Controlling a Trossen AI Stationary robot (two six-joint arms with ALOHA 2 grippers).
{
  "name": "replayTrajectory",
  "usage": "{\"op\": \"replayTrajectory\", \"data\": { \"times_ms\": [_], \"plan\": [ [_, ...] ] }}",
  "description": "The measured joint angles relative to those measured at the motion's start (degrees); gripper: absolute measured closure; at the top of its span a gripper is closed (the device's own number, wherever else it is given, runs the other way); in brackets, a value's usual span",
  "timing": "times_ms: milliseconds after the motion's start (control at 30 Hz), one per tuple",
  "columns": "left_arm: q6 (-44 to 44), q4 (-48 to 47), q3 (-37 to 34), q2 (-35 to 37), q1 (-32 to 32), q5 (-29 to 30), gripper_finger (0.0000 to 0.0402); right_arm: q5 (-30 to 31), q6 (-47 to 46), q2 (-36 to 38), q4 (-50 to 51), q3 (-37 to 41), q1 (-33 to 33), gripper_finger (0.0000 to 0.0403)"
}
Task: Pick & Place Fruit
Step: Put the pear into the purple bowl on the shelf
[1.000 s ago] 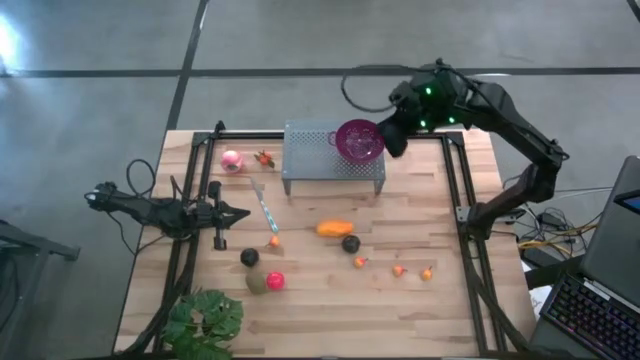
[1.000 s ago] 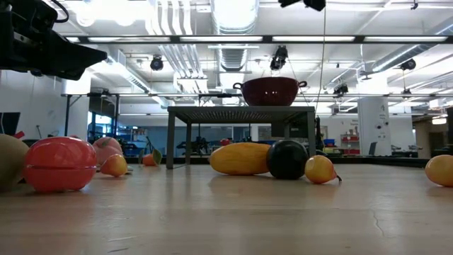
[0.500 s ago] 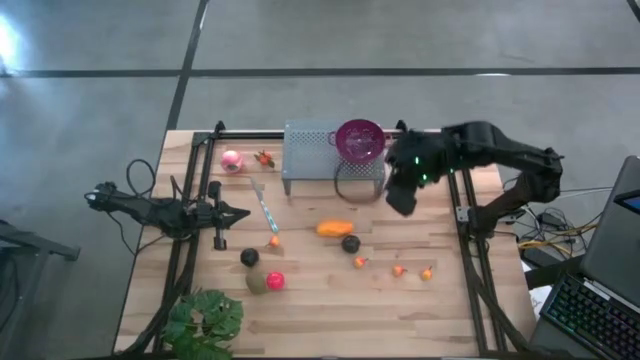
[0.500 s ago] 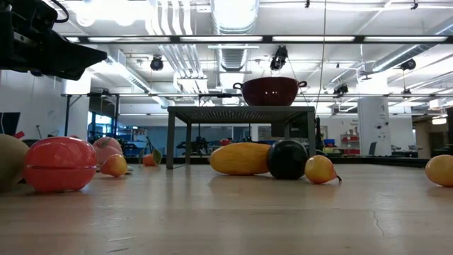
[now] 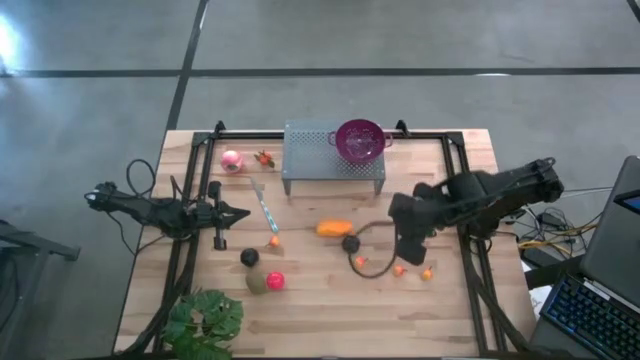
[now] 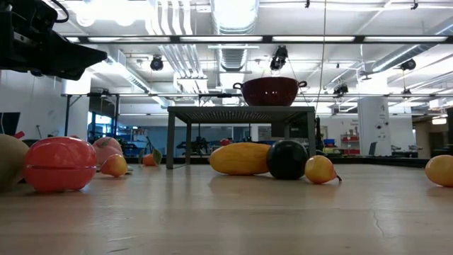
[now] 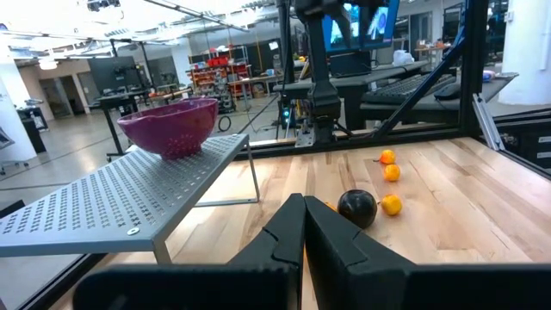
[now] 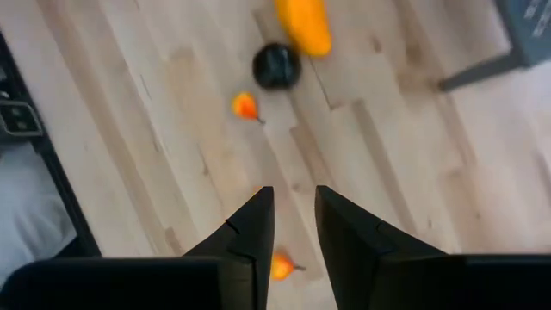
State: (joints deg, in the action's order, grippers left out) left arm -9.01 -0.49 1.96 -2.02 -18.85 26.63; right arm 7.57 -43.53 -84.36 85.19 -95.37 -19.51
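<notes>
Fruit scattered across the wooden table [image 5: 440,310], both pincers empty.

From frame left: the left pincer [image 5: 243,212] rests shut at middle left. A pink ball [image 5: 231,160] lies upper left; a red ball [image 5: 275,281] and olive-green piece [image 5: 257,283] sit lower centre. The elongated orange piece [image 5: 334,229] and a dark ball [image 5: 350,243] lie just below the grey stand [image 5: 310,150] carrying the purple bowl [image 5: 360,140]. The right pincer [image 5: 408,243], centre right, hovers narrowly parted above tiny orange bits [image 5: 399,270], holding nothing.

purple perforated bowl [image 5: 359,140] on a grey perforated metal stand [image 5: 322,157], pink ball [image 5: 231,160], red ball [image 5: 275,281], black ball [image 5: 350,243], pale wood worktop [image 5: 320,300].
</notes>
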Motion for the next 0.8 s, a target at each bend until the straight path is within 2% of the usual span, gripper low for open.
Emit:
{"op": "replayTrajectory", "data": {
  "times_ms": [267,433,567,800],
  "plan": [
    [0.0,0.0,0.0,0.0,0.0,0.0,0.0390,0.1,-11.8,0.0,0.0,7.7,-8.5,0.0333],
    [0.0,0.0,0.0,0.0,0.0,0.0,0.0390,0.4,-19.2,0.0,-0.1,12.0,-13.7,0.0318],
    [0.0,0.0,0.0,0.0,0.0,0.0,0.0390,3.1,-25.5,0.0,-0.2,15.1,-18.4,0.0303],
    [0.0,0.0,0.0,0.0,0.0,0.0,0.0390,3.1,-37.2,0.0,-0.6,19.9,-25.0,0.0280]
  ]
}}
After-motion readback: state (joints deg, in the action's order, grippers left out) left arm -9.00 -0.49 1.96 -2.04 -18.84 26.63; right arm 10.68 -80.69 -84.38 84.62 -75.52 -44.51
